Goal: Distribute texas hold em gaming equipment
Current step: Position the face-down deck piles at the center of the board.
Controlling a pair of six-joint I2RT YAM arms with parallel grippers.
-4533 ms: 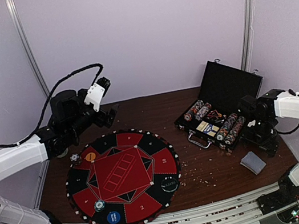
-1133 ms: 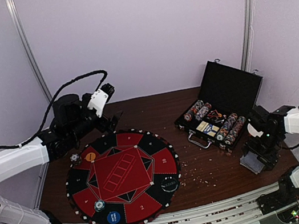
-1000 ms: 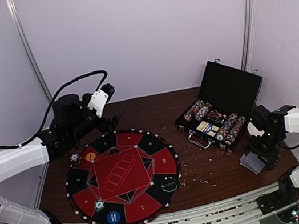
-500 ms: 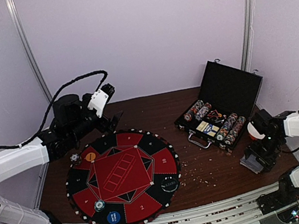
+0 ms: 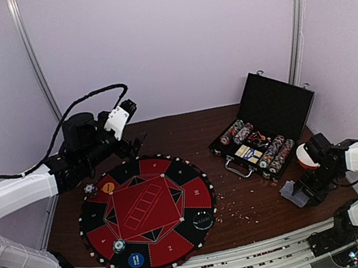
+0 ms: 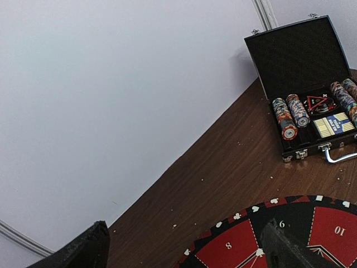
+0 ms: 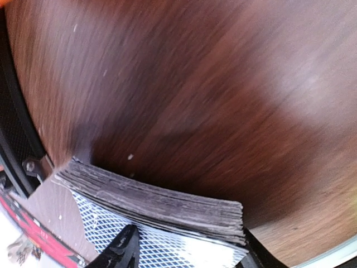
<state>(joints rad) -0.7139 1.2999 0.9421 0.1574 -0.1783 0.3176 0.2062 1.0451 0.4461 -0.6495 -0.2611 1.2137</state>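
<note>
A grey-blue-backed deck of playing cards (image 5: 291, 194) is tilted off the wood at the right, with my right gripper (image 5: 305, 189) shut on it. The right wrist view shows the deck's stacked edge (image 7: 156, 204) and patterned back between the fingers (image 7: 124, 252) of the right gripper (image 7: 189, 254). Rows of striped poker chips (image 5: 234, 131) lie in the open case. On the mat sit a yellow button (image 5: 108, 187), a blue button (image 5: 136, 259), a black disc (image 5: 202, 219) and two chips (image 5: 90, 188) (image 5: 119, 245). My left gripper (image 5: 133, 142) hovers open and empty beyond the mat's far left edge.
The round red-and-black mat (image 5: 144, 209) covers the table's left half. The black hinged case (image 5: 275, 106) stands open at the back right, its metal handle (image 5: 238, 167) pointing at the mat. The left wrist view shows the case (image 6: 295, 50) and the mat's rim (image 6: 240, 251).
My right gripper has closed round the deck and shifted left with it, tilting it off the table. The left arm has held still.
</note>
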